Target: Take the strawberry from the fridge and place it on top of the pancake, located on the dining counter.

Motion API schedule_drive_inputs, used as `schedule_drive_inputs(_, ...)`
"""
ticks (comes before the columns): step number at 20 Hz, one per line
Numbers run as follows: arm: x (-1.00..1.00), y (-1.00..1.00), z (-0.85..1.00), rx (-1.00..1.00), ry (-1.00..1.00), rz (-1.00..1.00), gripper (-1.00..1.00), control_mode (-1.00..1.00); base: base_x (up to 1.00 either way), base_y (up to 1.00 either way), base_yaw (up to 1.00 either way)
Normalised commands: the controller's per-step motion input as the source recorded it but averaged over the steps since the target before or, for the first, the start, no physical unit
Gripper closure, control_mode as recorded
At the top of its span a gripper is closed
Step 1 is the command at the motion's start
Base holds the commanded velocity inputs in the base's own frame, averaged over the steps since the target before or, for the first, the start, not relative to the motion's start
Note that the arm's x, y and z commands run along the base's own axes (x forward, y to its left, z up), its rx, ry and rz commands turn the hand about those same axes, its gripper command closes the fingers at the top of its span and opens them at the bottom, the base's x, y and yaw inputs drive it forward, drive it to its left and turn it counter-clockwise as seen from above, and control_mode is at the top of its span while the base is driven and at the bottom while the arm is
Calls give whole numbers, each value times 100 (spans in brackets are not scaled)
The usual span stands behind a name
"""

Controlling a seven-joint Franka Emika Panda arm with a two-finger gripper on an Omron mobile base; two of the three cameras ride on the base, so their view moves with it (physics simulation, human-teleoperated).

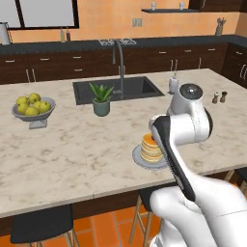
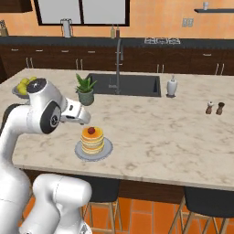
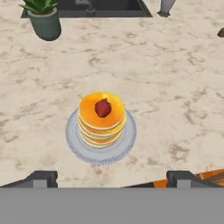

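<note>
Resting on the orange top of the pancake [image 3: 102, 119], the strawberry [image 3: 103, 107] is seen ahead of and midway between the jaws, apart from both fingertips. The gripper [image 3: 113, 178] is spread wide with nothing between the jaws; the two dark tips hang well above the grey plate [image 3: 74, 144] without touching it. The stack sits on the dining counter [image 3: 175, 87], near its front edge. The placing step is judged complete, with the release made. Only a clear retreat is called for next: the hand should be drawn back from the stack, so that the fruit is not nudged.
</note>
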Motion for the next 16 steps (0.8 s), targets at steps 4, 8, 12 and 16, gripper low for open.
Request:
schedule_drive_inputs(4, -47, 100, 36, -35, 8, 6, -100, -100, 0, 0, 0)
schedule_drive_inputs(8, 1, 100, 37, -44, 23, 0, -100, -100, 0, 0, 0)
schedule_drive_inputs(12, 8, 57, 4, -24, 22, 1, -100, -100, 0, 0, 0)
schedule_drive_inputs(16, -34, 57, -13, -17, 5, 2, -100, -100, 0, 0, 0)
